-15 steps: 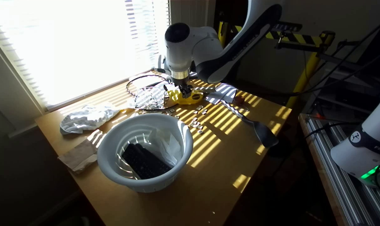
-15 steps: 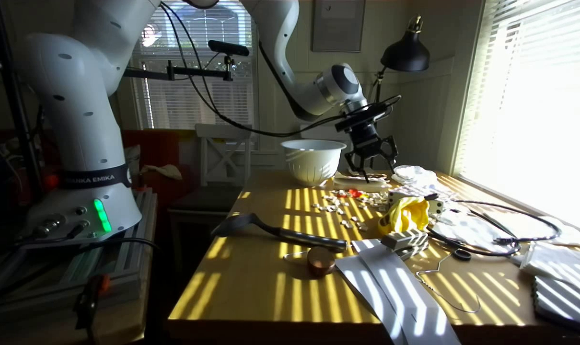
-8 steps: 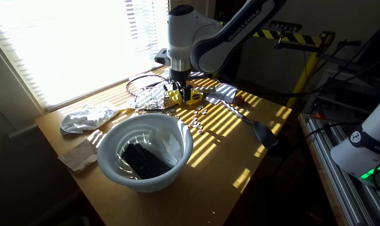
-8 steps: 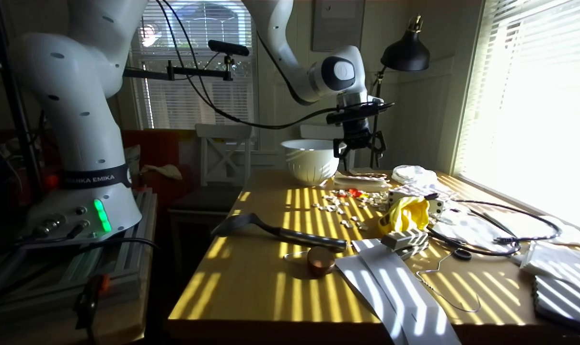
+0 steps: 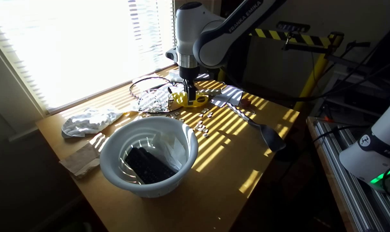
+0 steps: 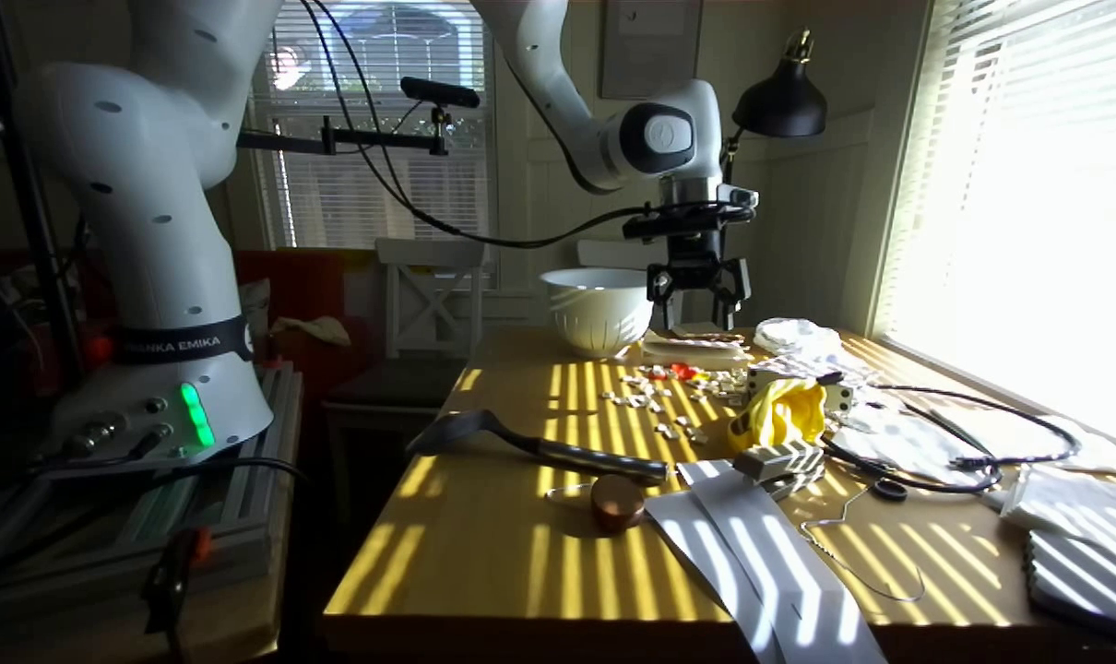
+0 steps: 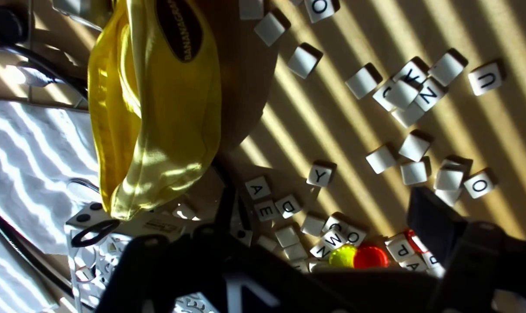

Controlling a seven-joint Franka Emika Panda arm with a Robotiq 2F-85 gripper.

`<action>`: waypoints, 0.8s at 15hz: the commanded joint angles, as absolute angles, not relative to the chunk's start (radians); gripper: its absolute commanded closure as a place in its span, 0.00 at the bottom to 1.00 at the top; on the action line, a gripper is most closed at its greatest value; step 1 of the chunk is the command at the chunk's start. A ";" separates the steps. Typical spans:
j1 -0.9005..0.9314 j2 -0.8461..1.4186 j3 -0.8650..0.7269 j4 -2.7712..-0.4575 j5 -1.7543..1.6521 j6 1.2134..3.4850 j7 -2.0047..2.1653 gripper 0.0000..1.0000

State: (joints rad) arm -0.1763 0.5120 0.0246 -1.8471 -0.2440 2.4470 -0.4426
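Striped sunlight from the blinds (image 6: 1056, 138) crosses a wooden bench (image 6: 503, 553), where letter tiles (image 7: 403, 93) lie scattered, some singly, some heaped, with a yellow pouch (image 7: 176, 108) just beside them. Above hangs the tool (image 6: 697, 323), its fingers (image 7: 432, 221) spread wide and gripping nothing. A red cap (image 7: 371, 257) and a yellow cap (image 7: 342, 256) sit side by side among the tiles nearest the fingers in the wrist view.

What could spoil any lowering here, I would judge, is crowding: with the fingers set so far apart, a tip might land on a heap or shove neighbours aside rather than straddle one small piece, and closing by the caps could catch several things together. Pouch fabric looks soft, so brushing it would probably drag it along. Those hard bands of light and shadow could also mislead whoever judges a tile's edge.

Only the wrist view makes the letters readable. In an exterior view the tool overlaps the pouch (image 5: 179, 99) as if resting on it; yet in an exterior view the pouch (image 6: 784, 415) shows apart from the tool. Looking down into the white bowl (image 5: 106, 161), an exterior view reveals a dark keyboard (image 5: 148, 167) and white paper (image 5: 175, 149); seen side-on, the bowl (image 6: 598, 314) hides both
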 commanded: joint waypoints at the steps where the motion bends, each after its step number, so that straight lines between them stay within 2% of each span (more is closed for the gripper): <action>1: -0.161 0.558 0.002 -1.787 -0.163 2.419 -0.330 0.00; 6: -0.196 0.689 0.017 -1.641 -0.004 2.389 -0.251 0.00; 12: -0.191 0.774 0.025 -1.548 -0.015 2.351 -0.289 0.00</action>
